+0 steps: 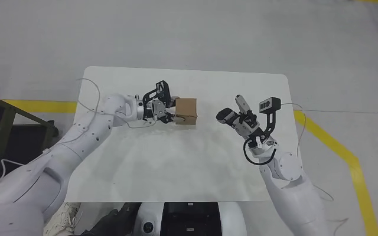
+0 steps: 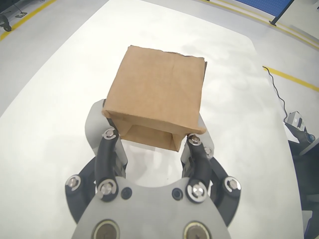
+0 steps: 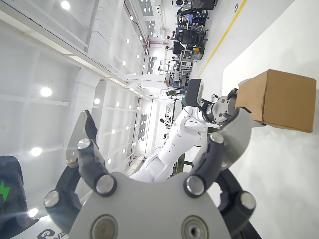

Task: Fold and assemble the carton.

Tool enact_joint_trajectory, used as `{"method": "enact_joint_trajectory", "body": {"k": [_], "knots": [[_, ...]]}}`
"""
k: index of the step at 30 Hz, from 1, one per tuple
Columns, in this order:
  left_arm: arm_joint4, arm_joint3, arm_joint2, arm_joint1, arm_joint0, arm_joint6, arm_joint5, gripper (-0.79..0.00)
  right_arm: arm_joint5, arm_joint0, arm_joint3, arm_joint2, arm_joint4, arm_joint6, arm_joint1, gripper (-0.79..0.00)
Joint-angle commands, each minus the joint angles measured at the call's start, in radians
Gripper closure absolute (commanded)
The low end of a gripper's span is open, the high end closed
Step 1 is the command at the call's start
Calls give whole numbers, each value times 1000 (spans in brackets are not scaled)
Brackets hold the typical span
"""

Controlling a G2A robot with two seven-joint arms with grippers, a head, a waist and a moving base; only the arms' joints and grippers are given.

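Left gripper is opening around the carton, one finger at each outer side of its open end; the brown carton juts straight out from the jaws, already squared up into a box, the end away from the gripper folded shut; from the top view it sits over the white table, near the middle and a bit toward the far edge; over on the other side, the right gripper stands spread wide with nothing between its fingers, well apart from the carton and turned to face it.
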Motion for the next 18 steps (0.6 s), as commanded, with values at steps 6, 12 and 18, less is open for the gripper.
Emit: {"method": "enact_joint_trajectory", "body": {"k": [6, 12, 18], "knots": [[8, -10, -35, 2, 16, -35, -14, -785, 11, -3, -11, 10, -2, 3, 1, -785], [-19, -34, -106, 23, 45, 24, -59, -785, 5, -6, -12, 12, 0, 6, 0, -785], [-80, -72, -208, 63, 100, 85, -101, -785, 1, 1, -4, 34, -61, -28, 2, -785]]}}
